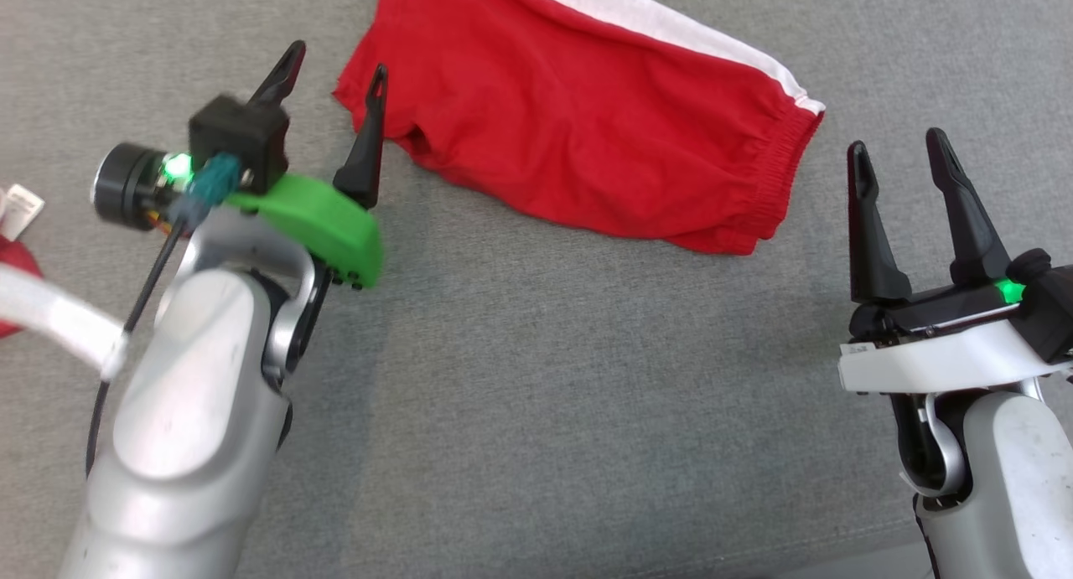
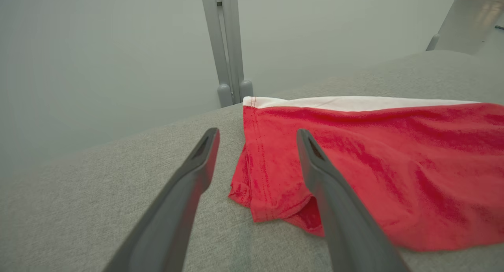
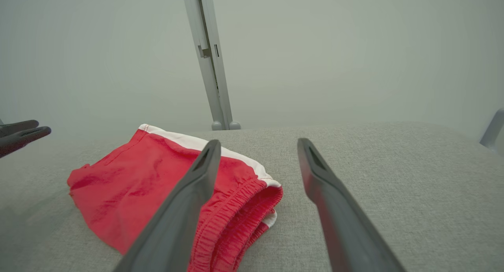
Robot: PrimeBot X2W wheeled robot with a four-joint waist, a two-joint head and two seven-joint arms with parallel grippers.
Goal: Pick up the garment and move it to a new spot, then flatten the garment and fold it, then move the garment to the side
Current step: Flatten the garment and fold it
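The garment (image 1: 587,118) is a pair of red shorts with a white side stripe, lying folded on the grey cloth surface at the top middle of the head view. My left gripper (image 1: 335,72) stands open beside its left hem corner, one finger over the red edge, nothing between the fingers. In the left wrist view the garment (image 2: 374,158) spreads to the right beyond my left gripper (image 2: 258,136). My right gripper (image 1: 897,147) stands open just right of the elastic waistband. In the right wrist view the waistband (image 3: 240,209) lies left of my right gripper (image 3: 258,146).
Grey fabric (image 1: 536,378) covers the whole work surface. At the far left edge lie another red cloth (image 1: 15,265) and a small white tag (image 1: 18,210). A white strip reaches the cable beside my left forearm. A grey metal post (image 3: 208,63) rises behind the surface.
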